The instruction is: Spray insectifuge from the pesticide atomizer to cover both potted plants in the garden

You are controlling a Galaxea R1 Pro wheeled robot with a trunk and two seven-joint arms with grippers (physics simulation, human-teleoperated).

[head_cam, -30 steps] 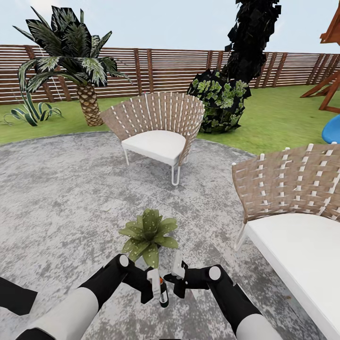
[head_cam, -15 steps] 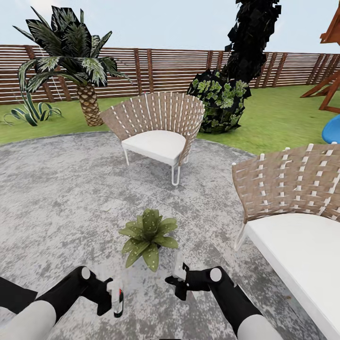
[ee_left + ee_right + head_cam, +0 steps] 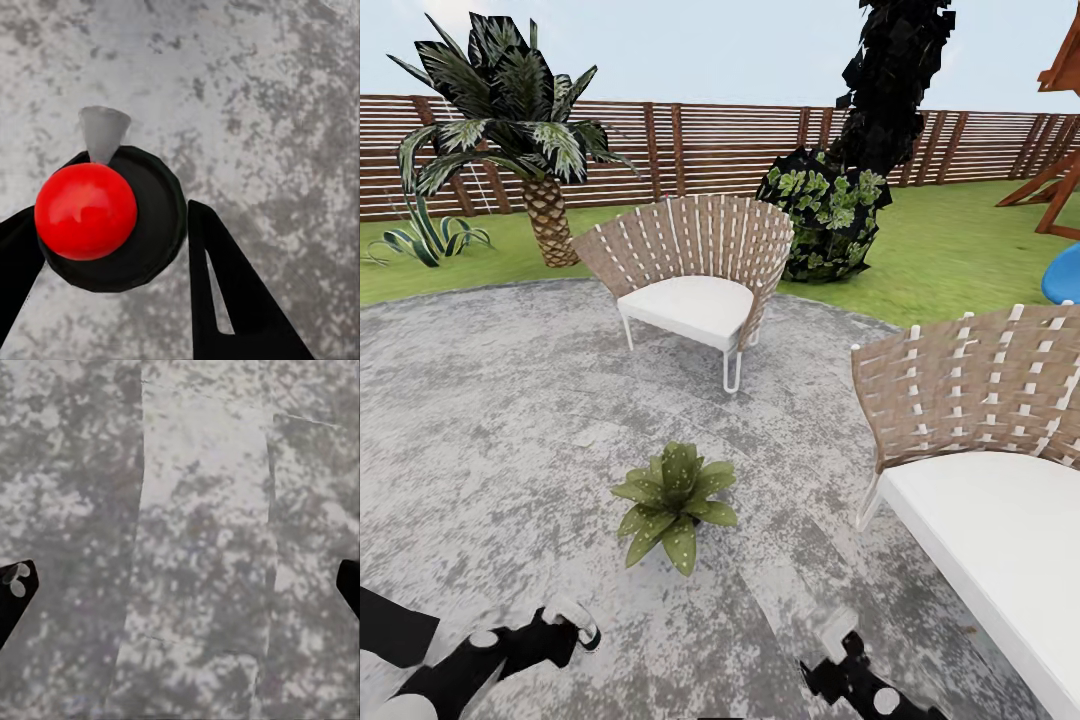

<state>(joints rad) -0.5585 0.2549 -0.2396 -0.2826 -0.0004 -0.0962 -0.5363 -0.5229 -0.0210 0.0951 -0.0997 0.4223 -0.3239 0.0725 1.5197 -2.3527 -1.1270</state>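
Note:
One potted plant [image 3: 675,500], a rosette of broad green leaves, stands on the round grey patio [image 3: 480,400] in the garden; the second potted plant is out of view. In the left wrist view, seen from above, the pesticide atomizer [image 3: 112,225] shows its dark round body, red cap and small white nozzle, and my left gripper [image 3: 112,251] is shut on it. In the head view that left gripper [image 3: 570,625] sits low and left of the plant. My right gripper [image 3: 840,645] is low at the right, and in its wrist view the right gripper [image 3: 180,589] is open over bare patio.
A wicker chair with a white cushion [image 3: 690,270] stands beyond the plant, and a wider wicker seat [image 3: 980,420] is close at the right. A palm [image 3: 545,220], a striped spiky plant [image 3: 425,240] and a dark bush [image 3: 830,215] line the lawn before the brown fence [image 3: 710,140].
Both arms have drawn back and apart from the plant toward the view's lower edge. The left gripper carried the atomizer off to the left. The plant has not moved.

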